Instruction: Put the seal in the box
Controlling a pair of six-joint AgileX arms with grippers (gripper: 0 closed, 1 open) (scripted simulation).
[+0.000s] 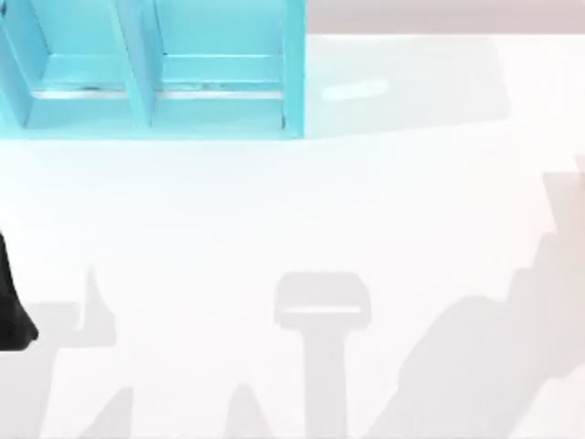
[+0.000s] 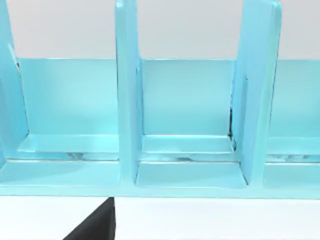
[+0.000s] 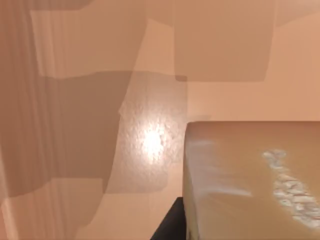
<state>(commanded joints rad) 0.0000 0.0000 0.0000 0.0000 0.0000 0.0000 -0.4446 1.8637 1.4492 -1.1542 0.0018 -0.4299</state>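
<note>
Turquoise box (image 1: 146, 82), divided by upright partitions into open compartments, stands at the far left of the white counter (image 1: 302, 219); the left wrist view faces these compartments (image 2: 187, 105) head-on, and they hold nothing that can be made out. At the near left edge of the top view a black part of the left arm (image 1: 11, 311) enters the scene; whether the left claw is open or closed cannot be told. Grey shadows of the arms lie across the near and right parts of the counter. In the right wrist view the seal (image 3: 250, 180), a tan, cardboard-coloured block with whitish printed marks on one face, sits very close to the camera, with a dark part of the right claw (image 3: 170, 222) just beside its lower edge; this suggests the block is at or between the fingers, but contact is hidden and the right claw's state cannot be told. Its place on the counter likewise cannot be fixed from that view. By judgement, the seal is light and stiff, with flat smooth faces that may slip under weak pressure; hold is best taken across two opposite flat sides near mid-height, keeping it upright for carriage leftward and farther back to the box.
</note>
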